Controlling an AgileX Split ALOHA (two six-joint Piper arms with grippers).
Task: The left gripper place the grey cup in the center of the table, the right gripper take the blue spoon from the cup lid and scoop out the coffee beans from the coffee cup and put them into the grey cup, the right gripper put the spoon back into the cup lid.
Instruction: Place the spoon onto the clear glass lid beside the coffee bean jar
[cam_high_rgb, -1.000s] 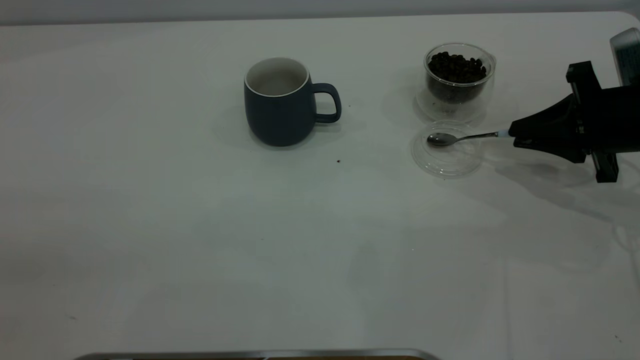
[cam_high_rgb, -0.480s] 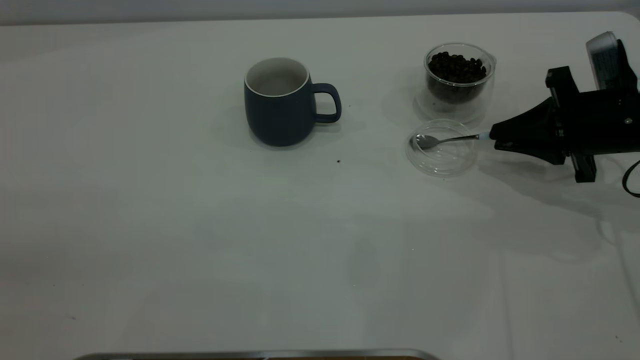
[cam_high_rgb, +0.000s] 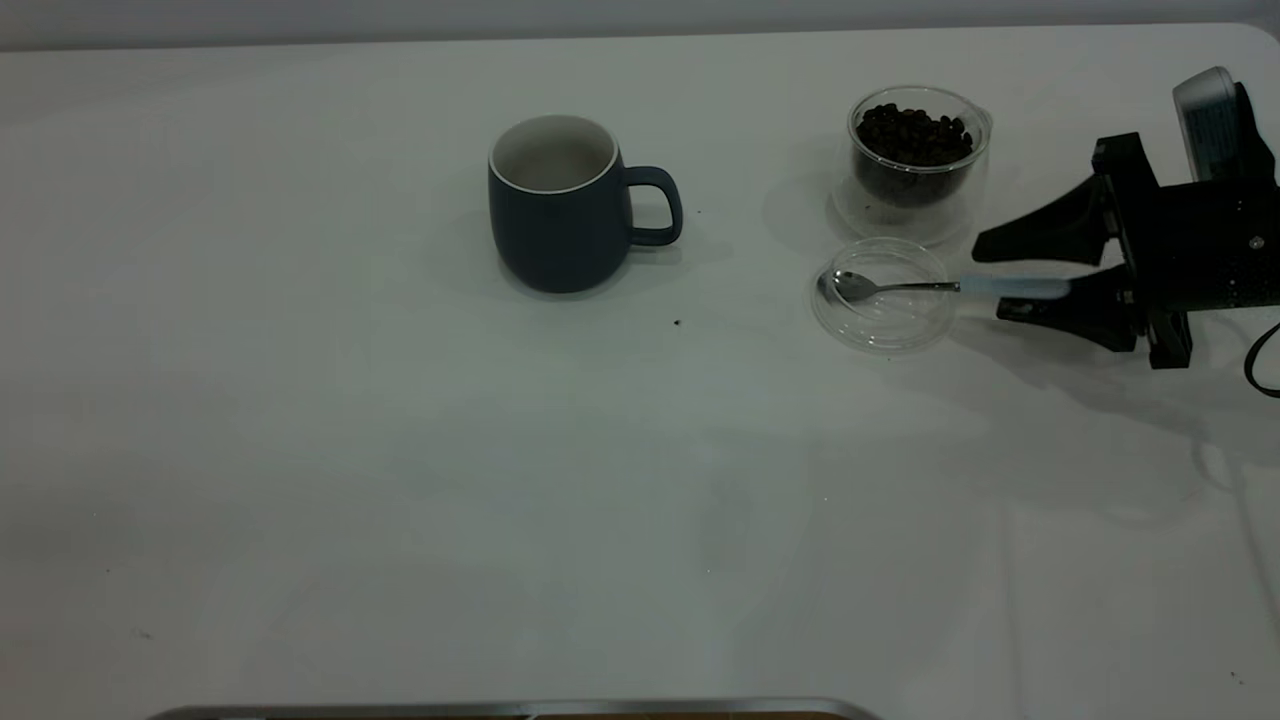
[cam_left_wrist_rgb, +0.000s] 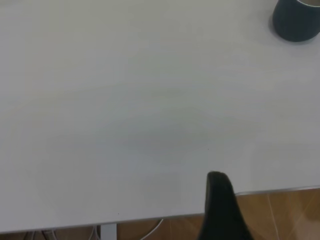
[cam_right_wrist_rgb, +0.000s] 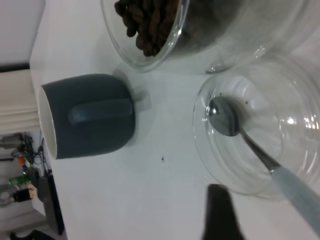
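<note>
The grey cup (cam_high_rgb: 558, 205) stands upright near the middle of the table (cam_high_rgb: 400, 450), handle to the right; it also shows in the right wrist view (cam_right_wrist_rgb: 87, 116) and the left wrist view (cam_left_wrist_rgb: 297, 20). The coffee cup (cam_high_rgb: 918, 165) holds coffee beans (cam_high_rgb: 915, 130) at the far right. In front of it lies the cup lid (cam_high_rgb: 882, 295) with the blue spoon (cam_high_rgb: 880, 288) resting in it, bowl inside, handle pointing right. My right gripper (cam_high_rgb: 988, 279) is open, its fingers on either side of the pale handle. One left finger (cam_left_wrist_rgb: 218, 200) shows near the table's edge.
A tiny dark speck (cam_high_rgb: 677, 322) lies on the table between the grey cup and the lid. A metal strip (cam_high_rgb: 500, 710) runs along the near edge. The left wrist view shows wooden floor (cam_left_wrist_rgb: 280, 215) beyond the table's edge.
My right gripper moved left with the spoon, the lid shifted slightly left, and the gripper then opened, leaving the spoon lying in the lid.
</note>
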